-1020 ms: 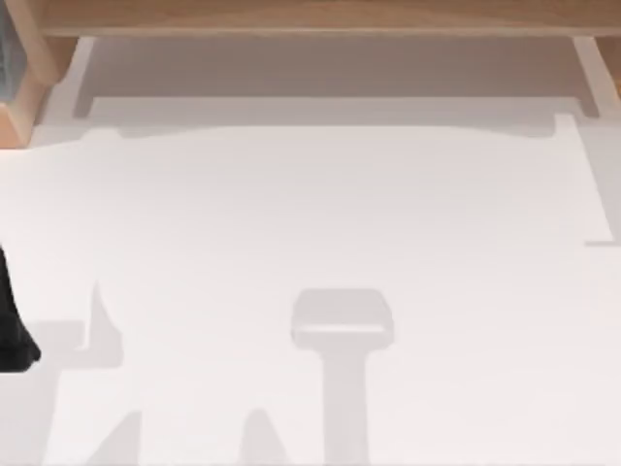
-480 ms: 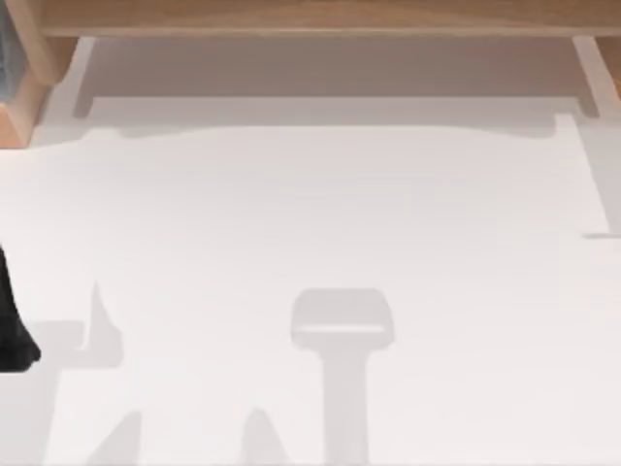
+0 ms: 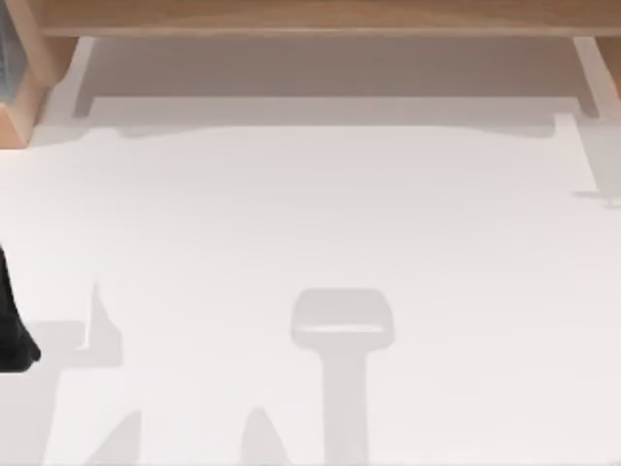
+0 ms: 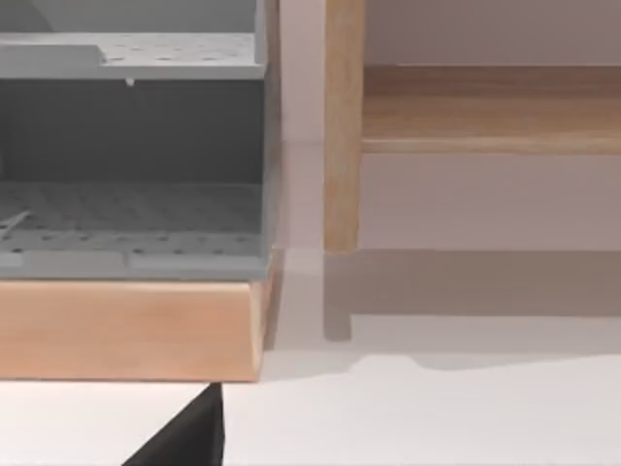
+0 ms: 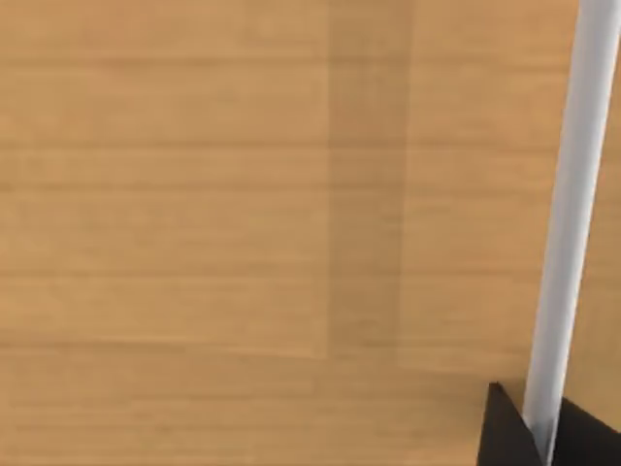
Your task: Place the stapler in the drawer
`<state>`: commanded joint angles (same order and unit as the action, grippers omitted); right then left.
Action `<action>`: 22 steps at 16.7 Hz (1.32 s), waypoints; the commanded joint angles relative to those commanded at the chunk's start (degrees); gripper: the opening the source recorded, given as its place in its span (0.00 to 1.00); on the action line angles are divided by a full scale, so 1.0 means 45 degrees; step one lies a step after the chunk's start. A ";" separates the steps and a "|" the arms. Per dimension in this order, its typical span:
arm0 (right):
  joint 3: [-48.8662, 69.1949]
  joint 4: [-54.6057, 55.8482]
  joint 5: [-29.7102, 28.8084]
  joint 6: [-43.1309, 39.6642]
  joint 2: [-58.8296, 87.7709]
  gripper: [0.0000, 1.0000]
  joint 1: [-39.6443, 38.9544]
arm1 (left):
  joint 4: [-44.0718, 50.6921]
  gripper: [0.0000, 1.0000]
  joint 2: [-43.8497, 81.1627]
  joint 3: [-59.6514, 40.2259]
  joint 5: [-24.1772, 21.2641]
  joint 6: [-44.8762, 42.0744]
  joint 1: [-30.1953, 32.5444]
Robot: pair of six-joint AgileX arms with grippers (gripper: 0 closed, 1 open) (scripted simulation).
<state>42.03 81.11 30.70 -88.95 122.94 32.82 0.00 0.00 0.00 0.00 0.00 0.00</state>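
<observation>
Fingers of the right gripper sit tight on both sides of a thin white bar, so this claw is narrow and holds the bar. The bar stands just in front of a flat wooden front.

The left arm is parked at the left edge of the table. A small black bit of the left gripper hangs over the white table top, and I cannot tell if this claw is wide or narrow. Past it, near the table's far left corner, is a wooden box with grey shelves full of little holes. Next to the box is a wooden post. A long wooden board runs along the far edge of the table.

I cannot tell where the stapler is.
</observation>
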 joint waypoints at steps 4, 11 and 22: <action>-0.0035 -0.0024 0.0018 0.0020 -0.0030 0.00 0.0023 | 0.0000 1.00 0.0000 0.0000 0.0000 0.0000 0.0000; 0.2310 -0.1392 -0.0783 0.0003 0.0962 0.00 -0.0788 | 0.0000 1.00 0.0000 0.0000 0.0000 0.0000 0.0000; 0.3833 -0.2299 -0.1195 0.0015 0.1594 0.00 -0.1229 | 0.0000 1.00 0.0000 0.0000 0.0000 0.0000 0.0000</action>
<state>59.27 70.77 25.32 -88.88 130.12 27.29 0.00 0.00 0.00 0.00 0.00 0.00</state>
